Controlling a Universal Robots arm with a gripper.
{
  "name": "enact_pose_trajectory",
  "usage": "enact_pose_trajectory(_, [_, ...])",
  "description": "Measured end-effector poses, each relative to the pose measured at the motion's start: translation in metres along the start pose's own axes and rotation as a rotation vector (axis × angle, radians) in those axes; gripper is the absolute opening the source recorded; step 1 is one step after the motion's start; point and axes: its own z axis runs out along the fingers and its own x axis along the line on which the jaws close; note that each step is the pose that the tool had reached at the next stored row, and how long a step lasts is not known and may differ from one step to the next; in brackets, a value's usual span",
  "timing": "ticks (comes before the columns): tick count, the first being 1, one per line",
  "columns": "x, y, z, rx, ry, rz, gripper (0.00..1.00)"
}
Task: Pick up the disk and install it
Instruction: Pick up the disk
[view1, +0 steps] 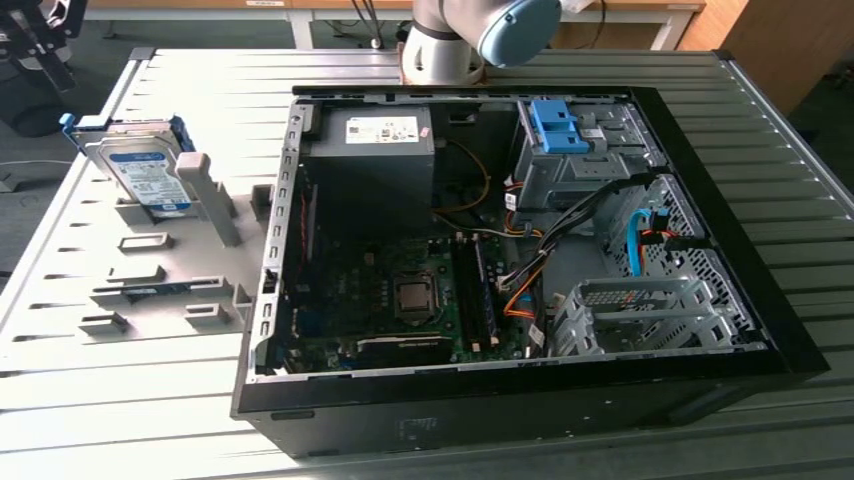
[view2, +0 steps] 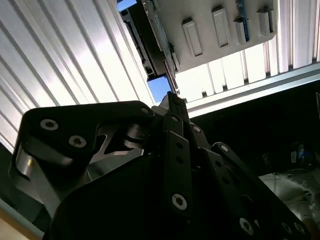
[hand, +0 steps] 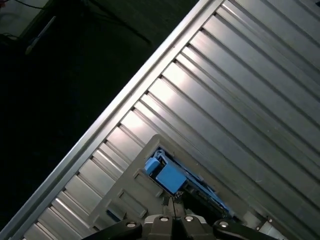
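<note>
The disk (view1: 140, 172), silver-grey with a blue-and-white label and blue rails, leans upright in a grey holder (view1: 200, 250) on the table at the exterior view's left. My gripper (view1: 44, 55) hangs just above the disk's blue rail. In the first wrist view my gripper (hand: 173, 201) is shut on nothing, its tips just short of the disk's blue rail (hand: 169, 175). In the second wrist view the gripper (view2: 172, 98) points along the holder's (view2: 225, 35) edge.
An open computer case (view1: 747, 300) lies on the slatted metal table (view1: 200, 90), right of the holder. Inside are a grey power-supply box (view1: 374, 140), a blue bracket (view1: 558, 125) on the drive cage, a motherboard and cables. The table's edge (hand: 100, 130) runs close by.
</note>
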Motion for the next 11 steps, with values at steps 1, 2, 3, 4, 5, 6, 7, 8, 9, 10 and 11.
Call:
enact_pose_trajectory(1, [0.0000, 0.0000, 0.0000, 0.0001, 0.0005, -0.017, 0.11])
enact_pose_trajectory(2, [0.0000, 0.0000, 0.0001, 0.0003, 0.0010, -0.034, 0.11])
enact_pose_trajectory(3, [0.0000, 0.0000, 0.0001, 0.0005, 0.0014, -0.052, 0.11])
enact_pose_trajectory(4, [0.0000, 0.0000, 0.0002, 0.0006, 0.0018, -0.070, 0.11])
enact_pose_trajectory(5, [0.0000, 0.0000, 0.0003, 0.0008, 0.0023, -0.088, 0.11])
enact_pose_trajectory(6, [0.0000, 0.0000, 0.0004, 0.0010, 0.0029, -0.108, 0.11])
enact_pose_trajectory(7, [0.0000, 0.0000, 0.0005, 0.0011, 0.0033, -0.126, 0.11])
enact_pose_trajectory(8, [0.0000, 0.0000, 0.0006, 0.0013, 0.0037, -0.144, 0.11])
enact_pose_trajectory(9, [0.0000, 0.0000, 0.0006, 0.0014, 0.0043, -0.161, 0.11])
enact_pose_trajectory(10, [0.0000, 0.0000, 0.0006, 0.0016, 0.0048, -0.177, 0.11])
enact_pose_trajectory(11, [0.0000, 0.0000, 0.0007, 0.0017, 0.0052, -0.194, 0.11])
